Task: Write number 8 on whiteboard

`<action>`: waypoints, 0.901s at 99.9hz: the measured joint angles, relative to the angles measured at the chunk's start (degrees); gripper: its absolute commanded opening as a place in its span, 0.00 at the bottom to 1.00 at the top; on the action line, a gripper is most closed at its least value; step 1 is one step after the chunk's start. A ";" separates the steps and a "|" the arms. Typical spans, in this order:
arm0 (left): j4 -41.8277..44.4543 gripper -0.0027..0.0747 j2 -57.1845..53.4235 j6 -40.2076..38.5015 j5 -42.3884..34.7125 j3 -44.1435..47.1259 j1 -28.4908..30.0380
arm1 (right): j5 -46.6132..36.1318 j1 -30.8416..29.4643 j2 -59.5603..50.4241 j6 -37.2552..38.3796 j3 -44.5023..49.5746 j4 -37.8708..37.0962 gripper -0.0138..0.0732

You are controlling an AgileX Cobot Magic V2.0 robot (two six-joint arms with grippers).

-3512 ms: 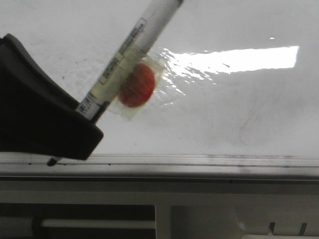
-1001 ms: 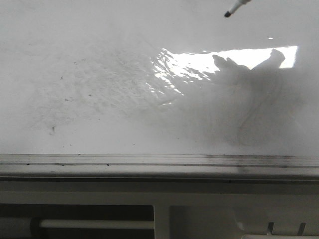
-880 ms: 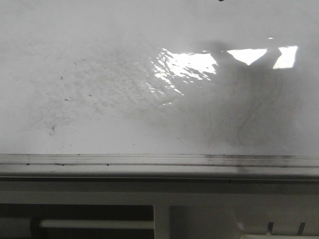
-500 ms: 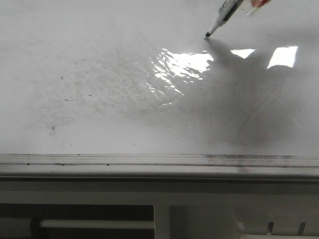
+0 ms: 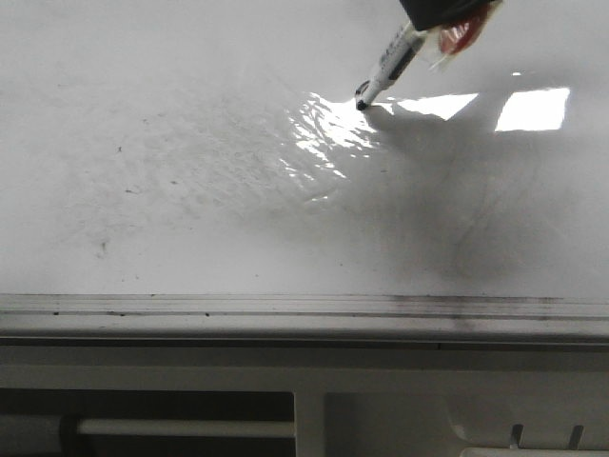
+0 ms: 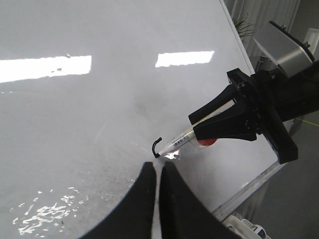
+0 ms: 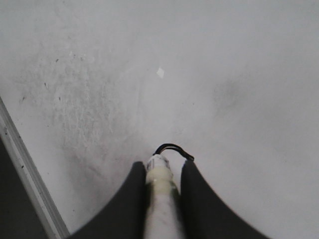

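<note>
Front view: the large glossy white whiteboard with faint grey smudges [image 5: 190,190] fills the frame, its silver aluminium edge rail [image 5: 304,312] running along the 6 o'clock side. At about 1 o'clock the right gripper [image 5: 440,11] reaches in, only its dark tip visible, holding a slim white marker pen with a black tip [image 5: 385,69]. The nib meets the board just beside the bright ceiling reflection. A small dark curved stroke can be made out here.

Left wrist view: the left gripper [image 6: 155,172] hangs over the board, its jaws nearly together with only a thin slit between them, holding nothing. Toward 3 o'clock the right arm's jaws are clamped on the pen barrel, where a red round sticker [image 6: 207,142] sits. At the nib lies a short black hook-shaped stroke, the beginning of the number 8 [image 6: 156,146].

Right wrist view: the pen rises between the jaws, and just past its tip runs a small black curved arc; only part of one loop exists.

Judgement: the board is stiff, flat and slick, so the nib will glide and can skid; light, even pressure should do. The pen is light and rigid, and its smooth barrel could twist in the grip, so the hold low on the barrel near the nib looks right.
</note>
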 measured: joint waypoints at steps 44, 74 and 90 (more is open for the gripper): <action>-0.05 0.01 0.00 0.00 0.00 0.00 0.00 | 6.71 -4.59 -5.82 1.75 2.65 0.98 0.11; -0.05 0.01 0.00 0.00 0.00 0.00 0.00 | 1.82 -1.91 -4.81 1.98 5.08 2.59 0.11; -0.05 0.01 0.00 0.00 -0.11 0.00 0.00 | 0.92 -4.56 -4.34 2.45 3.34 3.84 0.11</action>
